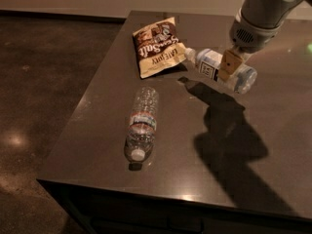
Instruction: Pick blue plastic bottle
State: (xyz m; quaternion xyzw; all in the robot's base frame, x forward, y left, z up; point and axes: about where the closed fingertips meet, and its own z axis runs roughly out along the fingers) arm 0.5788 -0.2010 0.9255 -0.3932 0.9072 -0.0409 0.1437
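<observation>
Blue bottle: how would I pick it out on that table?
On the dark table, look at the far right, past the snack bag. The blue bottle is in the gripper; it is short, pale blue, white-capped, unlike the long clear bottle nearer the front.

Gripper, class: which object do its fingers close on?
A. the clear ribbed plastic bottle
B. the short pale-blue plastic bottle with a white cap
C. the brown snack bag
B: the gripper, over the far right of the dark table, clamps the short pale-blue plastic bottle across its middle.
</observation>
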